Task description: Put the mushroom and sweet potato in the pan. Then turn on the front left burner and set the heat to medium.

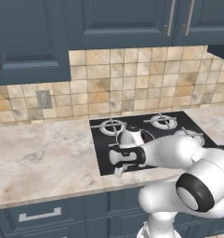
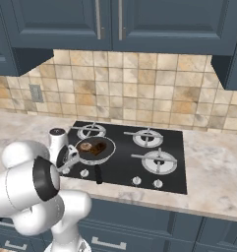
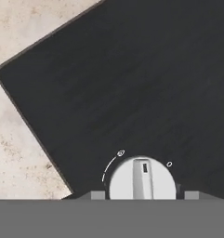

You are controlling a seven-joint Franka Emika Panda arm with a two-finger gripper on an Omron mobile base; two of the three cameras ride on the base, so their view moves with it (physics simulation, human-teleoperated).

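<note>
The dark pan [image 2: 106,153] sits on the stove's front left burner with its black handle [image 2: 98,174] pointing toward the front edge. Inside lie the round brown mushroom [image 2: 84,146] and, to its right, the reddish-brown sweet potato [image 2: 98,148]. My gripper [image 3: 144,195] is open around a round silver knob [image 3: 141,179] near the cooktop's front left corner, a fingertip [image 3: 97,195] on each side. The knob's pointer bar stands upright in the hand view, between two small marks, with an arc running from the left one down to the left. The gripper [image 1: 118,170] reaches down at that corner, and my arm hides the pan in the left base view.
The black cooktop [image 2: 174,147] has other knobs [image 2: 136,180] along its front and free burners behind and to the right [image 2: 159,161]. Marble counter [image 1: 43,148] stretches left of the stove. The white canister-like thing [image 2: 56,135] by the stove's left edge is part of my arm.
</note>
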